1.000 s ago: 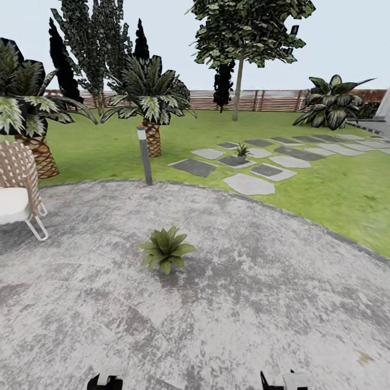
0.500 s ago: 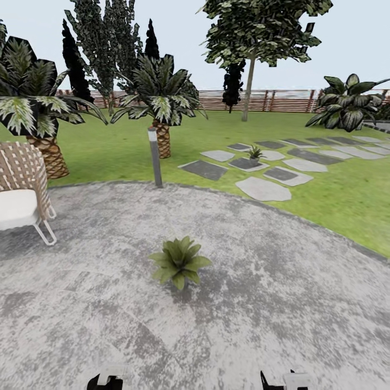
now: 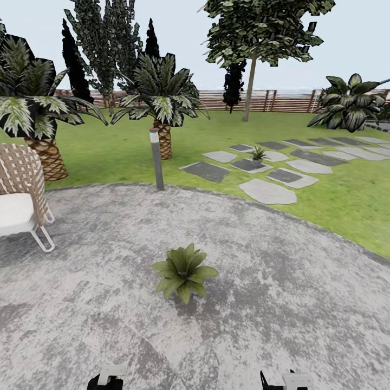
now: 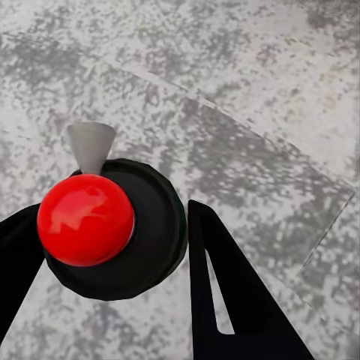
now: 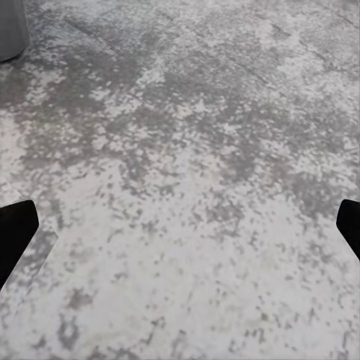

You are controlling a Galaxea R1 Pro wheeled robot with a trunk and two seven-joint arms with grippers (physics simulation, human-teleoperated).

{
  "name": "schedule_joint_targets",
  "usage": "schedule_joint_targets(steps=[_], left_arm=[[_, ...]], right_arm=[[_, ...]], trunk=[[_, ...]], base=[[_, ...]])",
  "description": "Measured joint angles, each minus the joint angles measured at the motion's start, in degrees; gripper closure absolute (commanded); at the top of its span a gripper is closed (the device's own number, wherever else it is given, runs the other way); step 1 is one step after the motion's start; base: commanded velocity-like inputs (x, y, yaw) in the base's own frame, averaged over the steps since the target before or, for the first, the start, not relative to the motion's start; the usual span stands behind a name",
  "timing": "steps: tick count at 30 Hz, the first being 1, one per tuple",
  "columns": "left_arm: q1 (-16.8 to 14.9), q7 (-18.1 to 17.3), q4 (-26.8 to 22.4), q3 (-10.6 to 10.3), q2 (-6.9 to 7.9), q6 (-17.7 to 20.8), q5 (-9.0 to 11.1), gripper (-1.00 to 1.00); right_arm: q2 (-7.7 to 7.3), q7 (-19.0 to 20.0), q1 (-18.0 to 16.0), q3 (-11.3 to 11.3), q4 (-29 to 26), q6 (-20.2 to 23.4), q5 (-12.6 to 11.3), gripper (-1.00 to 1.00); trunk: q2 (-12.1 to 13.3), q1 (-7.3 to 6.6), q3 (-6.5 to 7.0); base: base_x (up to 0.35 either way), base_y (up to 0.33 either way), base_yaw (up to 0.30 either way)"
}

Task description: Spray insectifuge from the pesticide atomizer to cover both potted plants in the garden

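the left gripper is clamped around the pesticide atomizer, seen from above with its red cap and pale nozzle. the right gripper hangs spread and empty over the patio. pickup looks done; neither potted plant looks sprayed yet: one close ahead, the other far off among stepping stones.

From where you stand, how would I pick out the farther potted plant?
Look past the round grey patio to the stepping stones on the lawn. The far potted plant sits on a dark slab there: a small spiky rosette, far smaller than the palms and broad-leaved bush.
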Motion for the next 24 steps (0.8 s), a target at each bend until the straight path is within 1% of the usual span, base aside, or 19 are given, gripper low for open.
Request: schedule_joint_targets(steps=[12, 16, 24], left_arm=[[0.0, 0.0, 0.0, 0.0, 0.0, 0.0, 0.0, 1.0], [0.0, 0.0, 0.0, 0.0, 0.05, 0.0, 0.0, 1.0], [0.0, 0.0, 0.0, 0.0, 0.2, 0.0, 0.0, 1.0]], right_arm=[[0.0, 0.0, 0.0, 0.0, 0.0, 0.0, 0.0, -1.0], [0.0, 0.0, 0.0, 0.0, 0.0, 0.0, -0.1, -1.0], [0.0, -0.1, 0.0, 0.0, 0.0, 0.1, -0.1, -1.0]], trunk=[[0.0, 0.0, 0.0], [0.0, -0.03, 0.0], [0.0, -0.03, 0.0]], base=[[0.012, 0.0, 0.0], [0.224, 0.0, 0.0], [0.304, 0.001, 0.0]])
